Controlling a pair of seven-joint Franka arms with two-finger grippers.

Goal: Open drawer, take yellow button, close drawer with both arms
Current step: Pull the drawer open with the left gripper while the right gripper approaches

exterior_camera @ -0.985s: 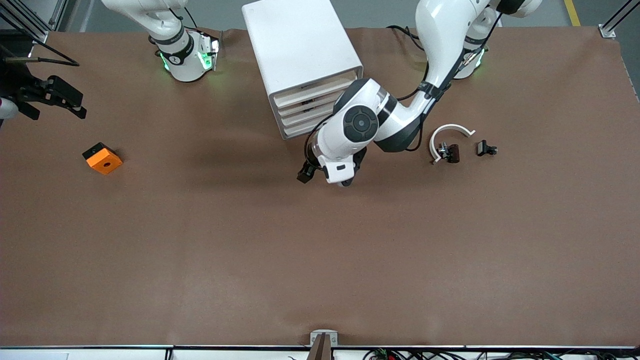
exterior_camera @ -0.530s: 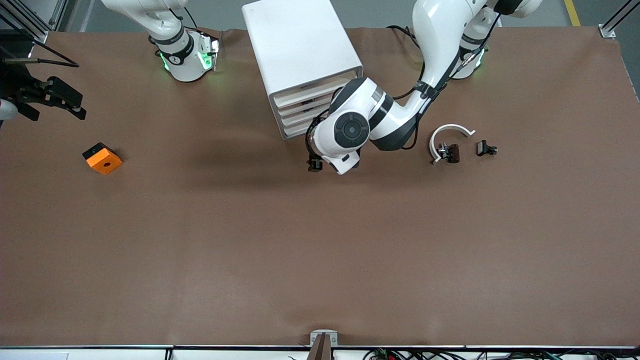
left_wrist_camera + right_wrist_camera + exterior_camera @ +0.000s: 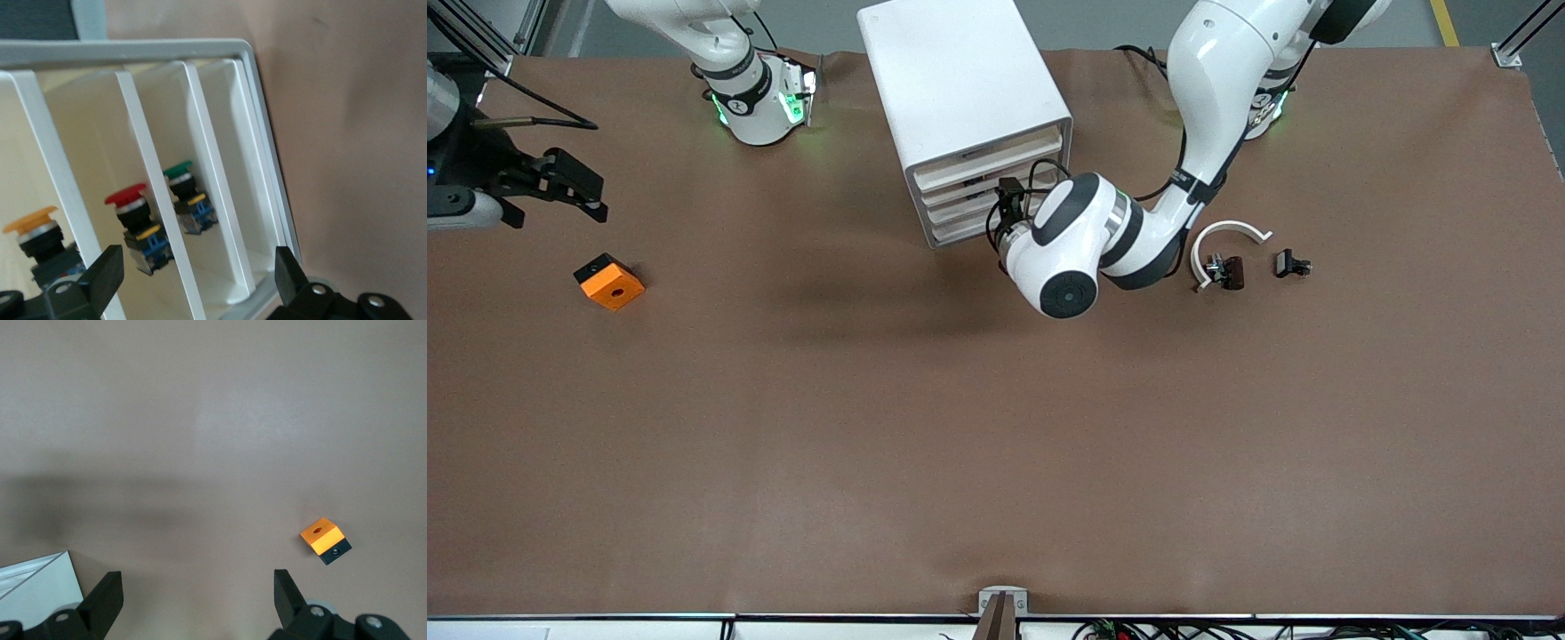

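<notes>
Change: since a second ago the left arm's wrist has swung round so that the left claw (image 3: 1009, 197) now faces the cabinet (image 3: 960, 89) front instead of pointing down at the tabletop (image 3: 996, 444); the right claw (image 3: 560, 182) has shifted slightly toward the cabinet
Front view: left claw sits right at the drawer (image 3: 969, 203) fronts, fingers released, presumably lined up to hook one drawer and pull; right claw hangs spread and empty over the tabletop, well away from the cabinet, above the orange block (image 3: 608, 281), waiting its turn; white curved strip (image 3: 1223, 240) and black clips (image 3: 1292, 263) lie near the cabinet, toward the left arm's end
Left wrist view: fingers (image 3: 100, 273) spread wide, gripping nothing; inside the cabinet, the button (image 3: 37, 233) with yellow cap lies on its side beside a red button (image 3: 133, 217) and a green button (image 3: 183, 190), each in its own compartment
Right wrist view: fingers (image 3: 103, 600) parted over bare tabletop; orange block (image 3: 325, 540) lies apart; cabinet corner (image 3: 37, 583) just shows
</notes>
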